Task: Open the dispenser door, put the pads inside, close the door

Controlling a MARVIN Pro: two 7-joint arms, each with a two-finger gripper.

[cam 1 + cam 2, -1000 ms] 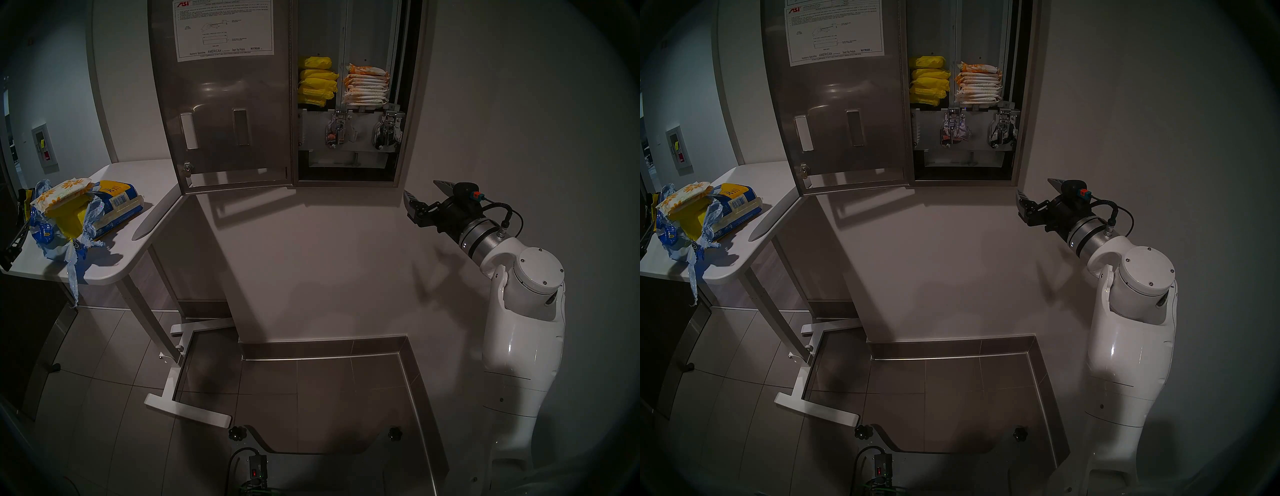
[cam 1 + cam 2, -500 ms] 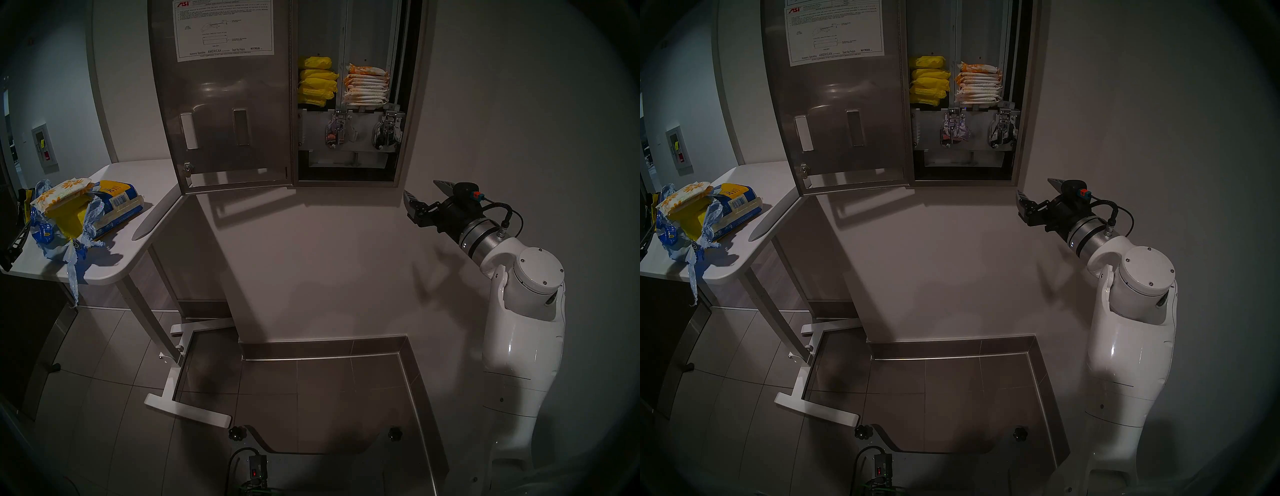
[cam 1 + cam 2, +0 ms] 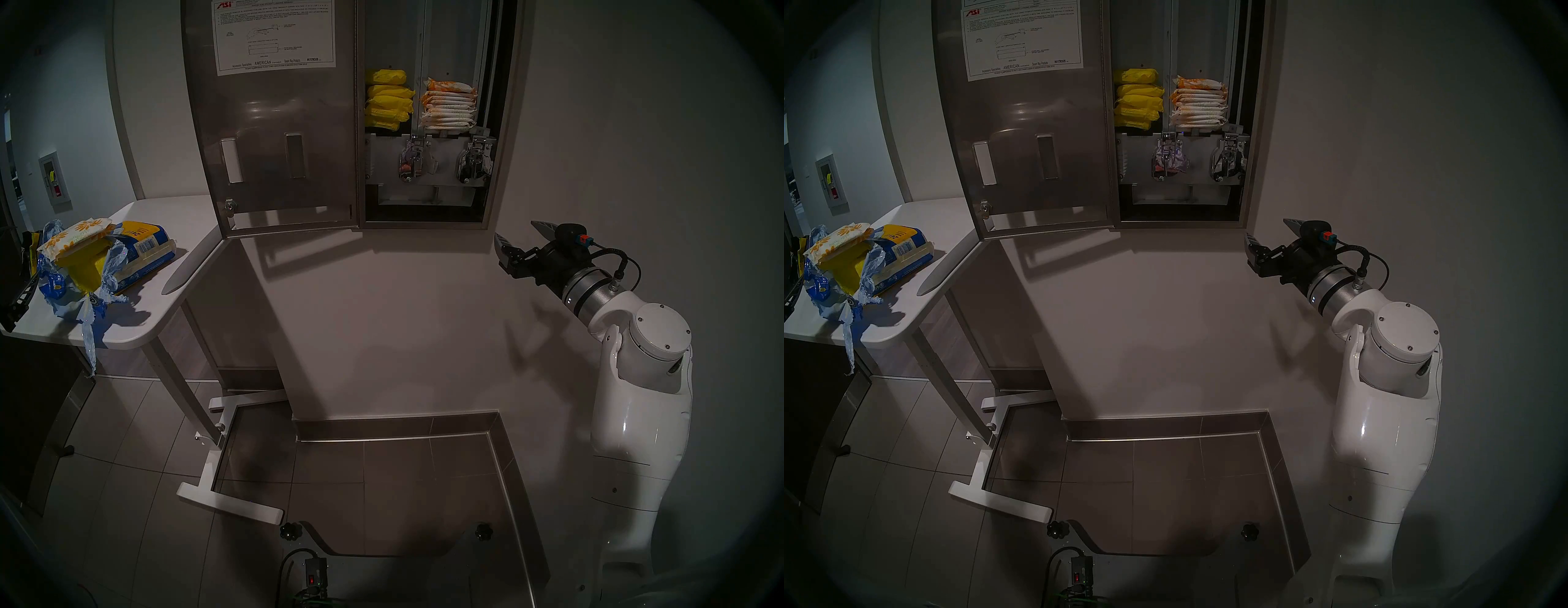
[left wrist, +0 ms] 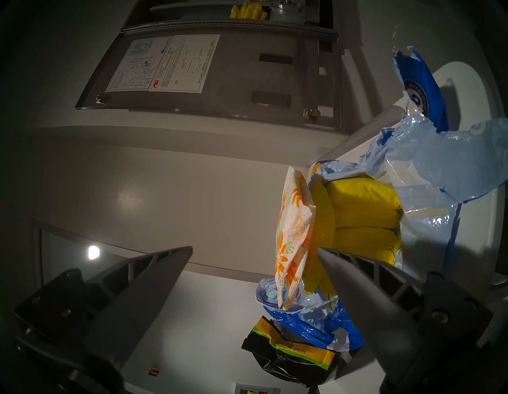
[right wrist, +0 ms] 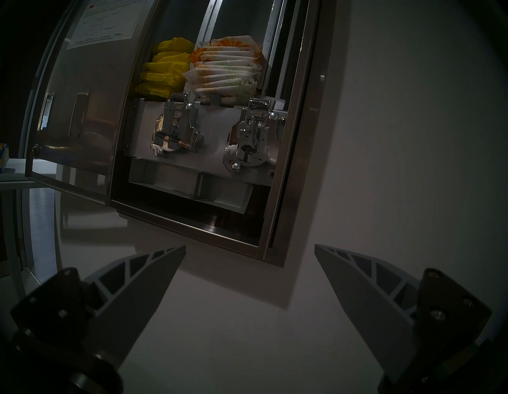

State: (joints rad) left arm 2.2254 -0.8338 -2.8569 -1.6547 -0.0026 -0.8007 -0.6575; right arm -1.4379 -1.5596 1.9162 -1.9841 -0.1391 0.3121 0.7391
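The steel dispenser door (image 3: 275, 127) (image 3: 1026, 140) stands swung open to the left, its white instruction sheet facing me. Inside, a stack of daisy-printed pads (image 3: 449, 104) (image 5: 225, 68) fills the right column. One more daisy pad (image 3: 78, 237) (image 4: 294, 234) lies on top of the torn bag on the table. My left gripper (image 4: 255, 249) is open beside that pad, its right finger (image 4: 357, 278) close under it and touching nothing. My right gripper (image 3: 515, 231) (image 5: 250, 245) is open and empty, below and right of the dispenser's lower right corner.
Yellow packets (image 3: 388, 99) are stacked in the left column above two chrome lever mechanisms (image 3: 411, 161). On the white table (image 3: 169, 220) a torn blue-and-yellow bag (image 3: 85, 288) holds more yellow packets beside a black pad package (image 4: 291, 357). The table's foot (image 3: 229, 505) crosses the floor.
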